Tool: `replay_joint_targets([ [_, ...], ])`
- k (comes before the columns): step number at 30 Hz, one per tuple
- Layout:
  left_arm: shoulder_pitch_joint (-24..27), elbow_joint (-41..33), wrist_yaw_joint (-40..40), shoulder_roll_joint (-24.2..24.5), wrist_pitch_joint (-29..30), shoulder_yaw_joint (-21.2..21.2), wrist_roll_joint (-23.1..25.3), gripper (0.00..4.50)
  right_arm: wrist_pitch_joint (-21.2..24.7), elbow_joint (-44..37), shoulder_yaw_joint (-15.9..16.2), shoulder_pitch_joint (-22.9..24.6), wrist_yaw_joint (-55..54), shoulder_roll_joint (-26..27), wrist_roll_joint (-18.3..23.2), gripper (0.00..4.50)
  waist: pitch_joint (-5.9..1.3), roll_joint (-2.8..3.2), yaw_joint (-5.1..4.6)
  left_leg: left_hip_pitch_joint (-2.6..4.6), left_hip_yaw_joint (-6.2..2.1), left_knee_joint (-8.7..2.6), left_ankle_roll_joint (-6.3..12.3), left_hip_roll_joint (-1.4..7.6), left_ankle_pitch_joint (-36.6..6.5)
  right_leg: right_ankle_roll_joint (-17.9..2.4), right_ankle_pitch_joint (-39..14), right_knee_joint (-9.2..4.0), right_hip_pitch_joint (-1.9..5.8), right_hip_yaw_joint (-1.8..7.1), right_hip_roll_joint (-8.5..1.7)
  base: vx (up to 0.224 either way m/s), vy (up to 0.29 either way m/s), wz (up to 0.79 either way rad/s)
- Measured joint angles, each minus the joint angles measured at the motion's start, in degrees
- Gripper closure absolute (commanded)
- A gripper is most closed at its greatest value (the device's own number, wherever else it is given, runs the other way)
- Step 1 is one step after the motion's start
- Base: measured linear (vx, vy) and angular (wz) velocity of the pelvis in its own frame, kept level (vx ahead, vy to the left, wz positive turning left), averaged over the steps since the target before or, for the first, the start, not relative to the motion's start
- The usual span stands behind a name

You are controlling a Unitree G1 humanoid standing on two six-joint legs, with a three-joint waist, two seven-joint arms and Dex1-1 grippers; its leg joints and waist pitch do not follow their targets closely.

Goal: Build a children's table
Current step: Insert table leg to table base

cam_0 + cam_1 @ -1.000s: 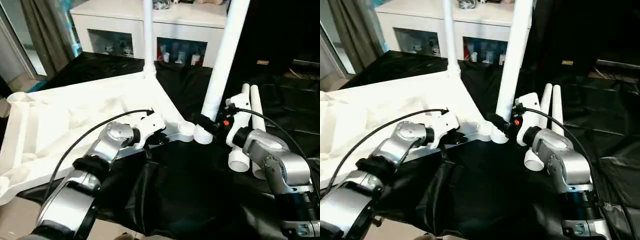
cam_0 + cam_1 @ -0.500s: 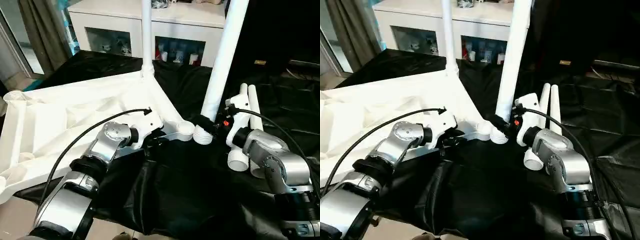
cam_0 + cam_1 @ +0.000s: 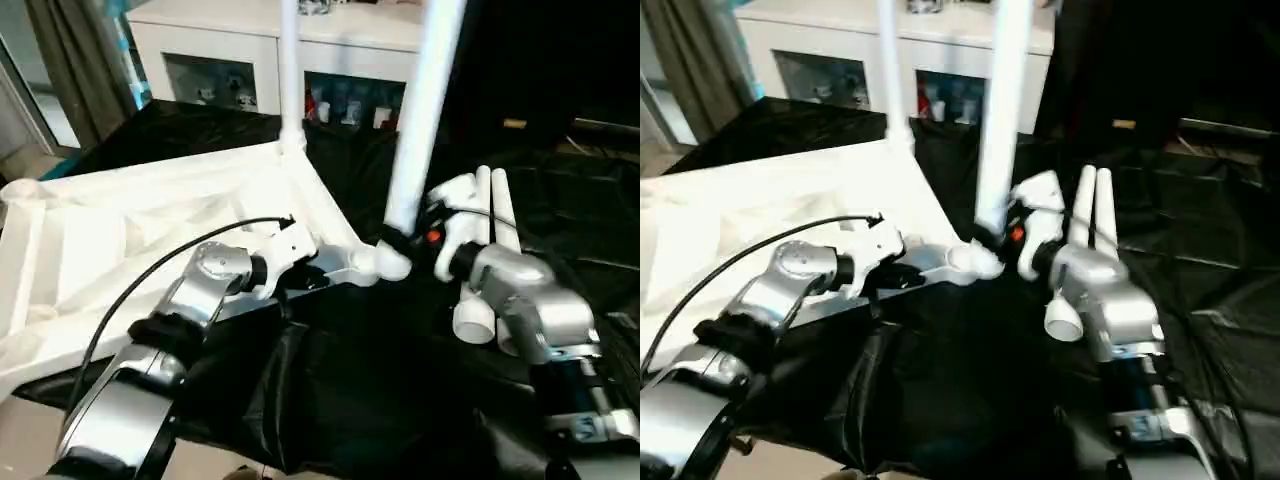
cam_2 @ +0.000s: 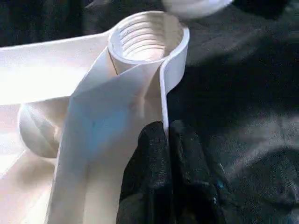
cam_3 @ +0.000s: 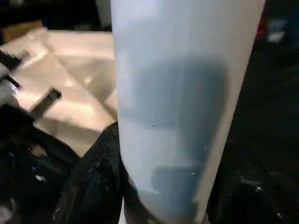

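The right gripper is swinging its clamped leg toward the near corner socket, while the left gripper pinches the tabletop rim.

Black cloth at my 6 o'clock is open room. Upright leg at 12 and two loose legs at 2 block the right; tabletop fills 9–11.

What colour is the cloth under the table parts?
Black. The cloth shows best in the left eye view.
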Motion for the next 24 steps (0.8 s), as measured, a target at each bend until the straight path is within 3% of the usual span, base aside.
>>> replay_joint_targets([
  [8,1.4,-2.5,-2.9,0.7,-0.7,-1.0,-0.4,4.5,-2.3,3.5,0.7,-1.1,1.1,1.6,-0.3,2.62,0.02,-0.03,0.95,0.01,0.02,0.01,-0.01,0.0,0.0,0.0,0.0,0.01,0.0,0.01,-0.01,0.0,0.0,0.0],
  [24,2.4,-4.1,-3.3,1.2,-0.8,-1.2,-0.5,4.5,-7.0,9.6,0.0,-2.2,2.5,3.5,-1.1,2.62,0.0,-0.07,0.91,0.02,0.04,0.0,-0.02,0.0,0.0,0.0,0.0,0.03,0.0,0.02,-0.01,0.0,0.0,0.0],
])
